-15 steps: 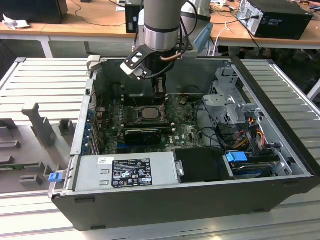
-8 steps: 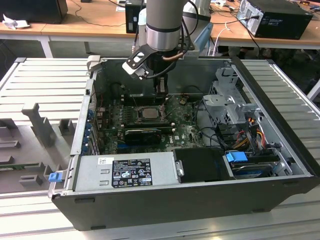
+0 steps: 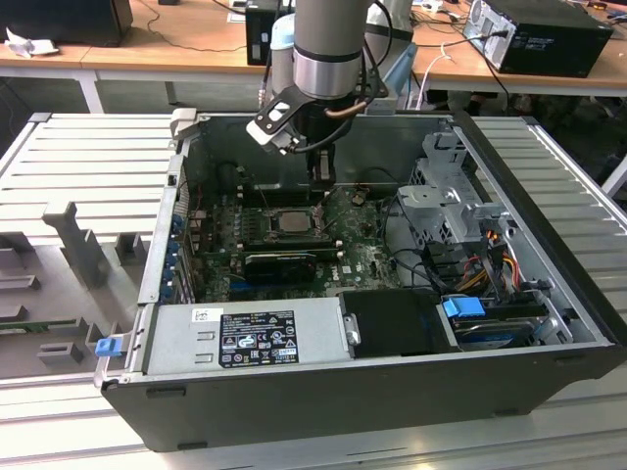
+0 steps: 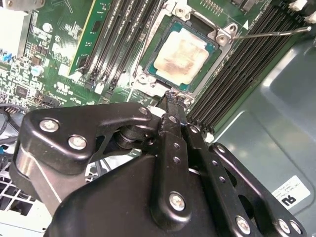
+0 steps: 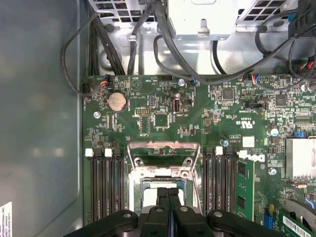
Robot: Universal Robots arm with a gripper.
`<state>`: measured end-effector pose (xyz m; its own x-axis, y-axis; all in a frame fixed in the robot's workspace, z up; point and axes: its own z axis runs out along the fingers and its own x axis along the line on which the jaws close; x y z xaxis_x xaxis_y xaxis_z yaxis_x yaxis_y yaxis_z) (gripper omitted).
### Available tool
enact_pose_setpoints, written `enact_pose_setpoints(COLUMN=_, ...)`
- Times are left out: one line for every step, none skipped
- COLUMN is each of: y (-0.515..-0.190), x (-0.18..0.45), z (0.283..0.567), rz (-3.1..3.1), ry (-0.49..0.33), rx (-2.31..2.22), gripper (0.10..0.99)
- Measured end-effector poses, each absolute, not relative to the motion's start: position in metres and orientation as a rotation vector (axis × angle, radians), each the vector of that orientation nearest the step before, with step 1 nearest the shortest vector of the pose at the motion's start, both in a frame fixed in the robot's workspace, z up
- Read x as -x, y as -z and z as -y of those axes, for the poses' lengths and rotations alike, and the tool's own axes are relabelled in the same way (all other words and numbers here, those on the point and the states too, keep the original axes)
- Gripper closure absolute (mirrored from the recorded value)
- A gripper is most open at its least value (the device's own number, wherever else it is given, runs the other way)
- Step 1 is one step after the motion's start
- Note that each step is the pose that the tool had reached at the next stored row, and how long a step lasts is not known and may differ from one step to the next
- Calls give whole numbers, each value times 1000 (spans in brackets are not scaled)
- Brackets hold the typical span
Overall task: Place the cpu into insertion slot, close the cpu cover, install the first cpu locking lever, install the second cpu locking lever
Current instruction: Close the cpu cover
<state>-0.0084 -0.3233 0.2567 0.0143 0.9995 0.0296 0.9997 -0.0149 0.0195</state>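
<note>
Closest to both wrist cameras is the tool [image 4: 172, 95], its two black fingers [image 5: 163, 197] pressed together with nothing between them. The tips hang just over the near edge of the socket [image 4: 144, 76], close to it, though I cannot tell whether they touch.

Just beyond the tips lies the chip [image 4: 181, 52], already seated in the socket with its grey, stained top face up and a thin green border showing all round. That exposed border suggests the cover [image 5: 165, 146] is not yet down. In the first wrist view a silver frame stands at the far side of the socket, apparently swung back on its hinge. A thin lever [image 4: 271, 33] sticks out over the memory slots [image 4: 237, 59], unlatched.

Around all this spreads the green board [image 5: 163, 108], set inside the open computer case [image 3: 549, 206] on the grey bench [image 3: 88, 166].

My reading is that placing the chip is done and closing the cover is the step in hand. That move calls for pushing on the frame itself, not the chip, and bringing it down flat without shifting the chip.
</note>
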Motion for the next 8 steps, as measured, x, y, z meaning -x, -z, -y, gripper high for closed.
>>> enact_pose_setpoints(y=-257, x=7, z=323, rz=2200, ry=55, rx=2232, gripper=980)
enact_pose_setpoints(y=-257, x=6, z=323, rz=2200, ry=55, rx=2232, gripper=980)
enact_pose_setpoints(y=-257, x=5, z=323, rz=2200, ry=54, rx=2232, gripper=980)
enact_pose_setpoints(y=-257, x=4, z=323, rz=2200, ry=54, rx=2232, gripper=980)
enact_pose_setpoints(y=-257, x=3, z=323, rz=2200, ry=54, rx=2232, gripper=980)
enact_pose_setpoints(y=-257, x=2, z=323, rz=2200, ry=54, rx=2232, gripper=980)
enact_pose_setpoints(y=-257, x=2, z=323, rz=2200, ry=54, rx=2232, gripper=980)
enact_pose_setpoints(y=-257, x=1, z=323, rz=2200, ry=54, rx=2232, gripper=980)
